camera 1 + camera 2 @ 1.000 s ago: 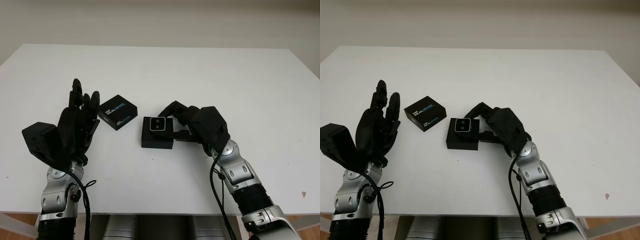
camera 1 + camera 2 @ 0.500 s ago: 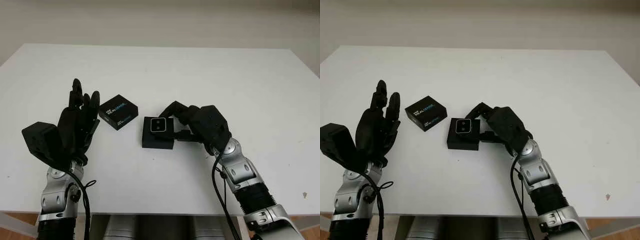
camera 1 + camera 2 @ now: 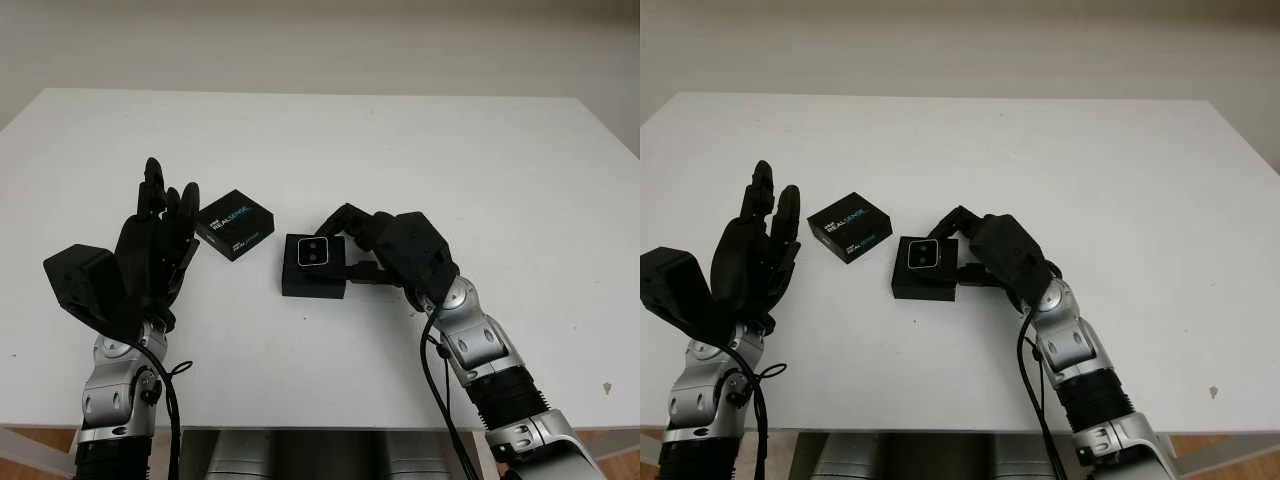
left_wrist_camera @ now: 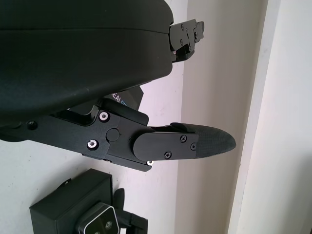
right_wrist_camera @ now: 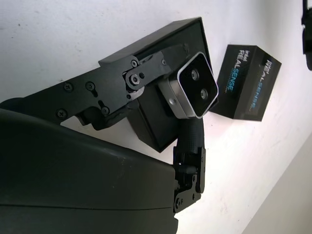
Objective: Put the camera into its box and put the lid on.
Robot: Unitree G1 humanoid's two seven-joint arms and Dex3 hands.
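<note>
right hand (image 3: 365,250) grips the camera (image 3: 314,251) over the box (image 3: 314,277), the lid (image 3: 235,224) at ten o'clock beside the open left hand (image 3: 150,250).

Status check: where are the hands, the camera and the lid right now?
Right hand shut on camera, holding it over the open box. Left hand open, raised beside the lid. Lid lies off the box on the table. Nothing in the way.

Silver-faced camera (image 3: 317,252) over black box (image 3: 314,280); black lid (image 3: 235,224), white-and-blue lettering; white table (image 3: 420,150).
</note>
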